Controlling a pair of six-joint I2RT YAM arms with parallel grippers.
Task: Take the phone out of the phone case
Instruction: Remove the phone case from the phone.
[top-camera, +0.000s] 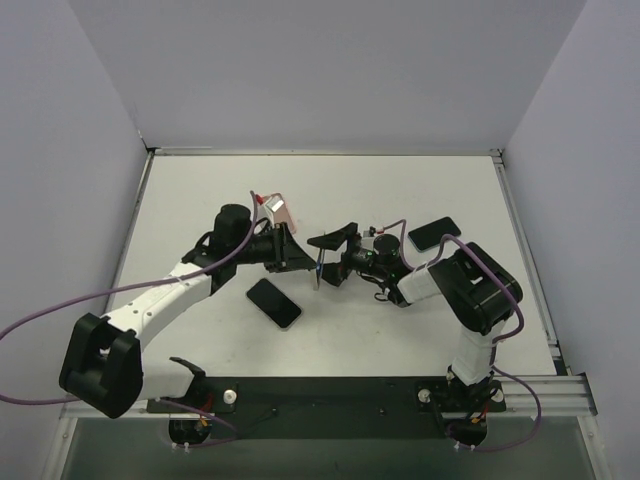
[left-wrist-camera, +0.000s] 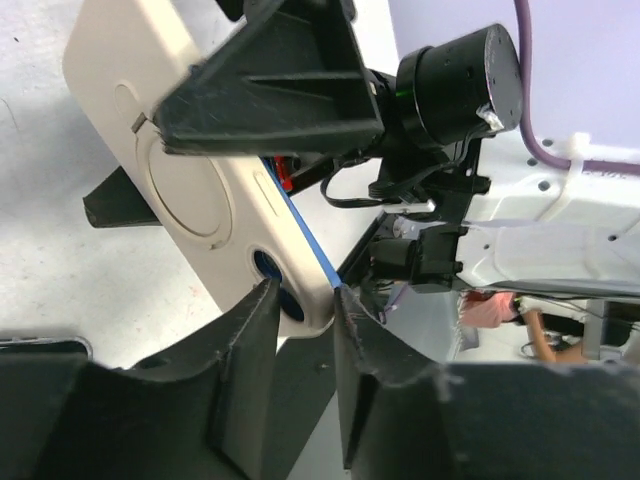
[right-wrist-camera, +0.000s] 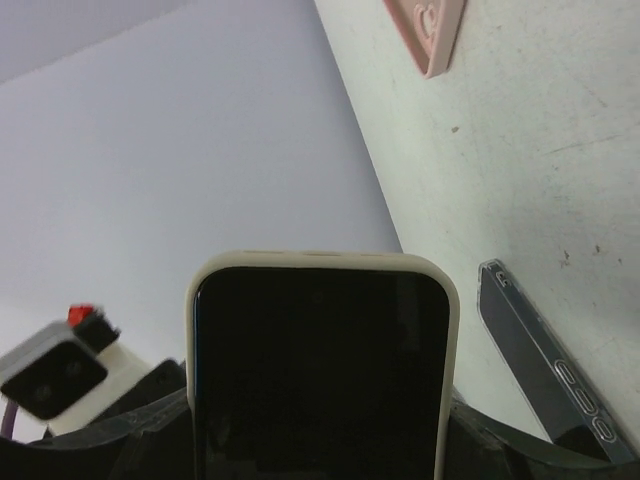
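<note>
A phone with a black screen (right-wrist-camera: 320, 370) sits in a cream case (left-wrist-camera: 190, 190) and is held on edge above the table, between the two grippers (top-camera: 317, 273). My right gripper (right-wrist-camera: 320, 410) is shut on the cased phone across its width; in the top view it is at the table's middle (top-camera: 328, 256). My left gripper (left-wrist-camera: 300, 292) is opening around the case's lower corner by the camera hole, where the phone's blue edge (left-wrist-camera: 305, 230) shows; it is just left of the phone (top-camera: 300, 254).
A black phone (top-camera: 273, 302) lies flat below the grippers, also in the right wrist view (right-wrist-camera: 545, 370). Another dark phone (top-camera: 434, 233) lies at the right. A pink case (top-camera: 278, 210) lies behind the left gripper, also in the right wrist view (right-wrist-camera: 425, 35).
</note>
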